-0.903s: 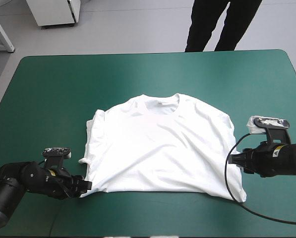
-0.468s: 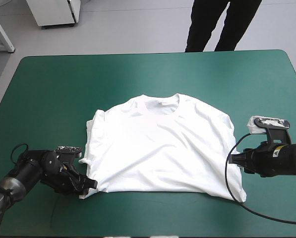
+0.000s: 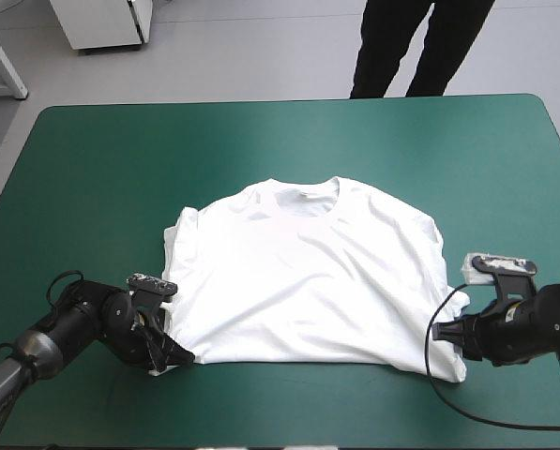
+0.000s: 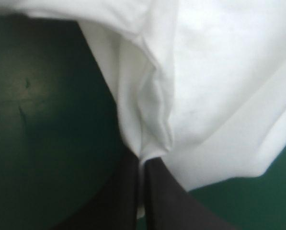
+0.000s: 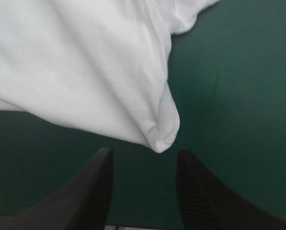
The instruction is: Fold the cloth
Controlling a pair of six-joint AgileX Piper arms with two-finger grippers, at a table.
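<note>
White short-sleeved fabric T-shirt (image 3: 303,277) is laid flat mid-table on the teal-green table cover (image 3: 101,169), collar toward the far edge.

Step in hand, as judged: the two near hem corners are being secured ahead of the first fold. No fold is made yet.

On the left black fin-fingered gripper (image 4: 142,165) the jaws are clamped on the left hem corner (image 4: 154,129). A bunched ridge of cloth is pinched between the tips, and the rest of the shirt fans out ahead of them.

On the right black fin-fingered gripper (image 5: 143,154) the jaws are spread apart and nothing is held. The right hem corner (image 5: 159,134) is seen as a rounded lobe just ahead of the gap, roughly centred, not yet between the tips.

Next move, as judged: the right jaws are to be advanced low over the cover until the lobe is inside the gap, then clamped. Only then should both corners be lifted together and carried toward the collar.
</note>
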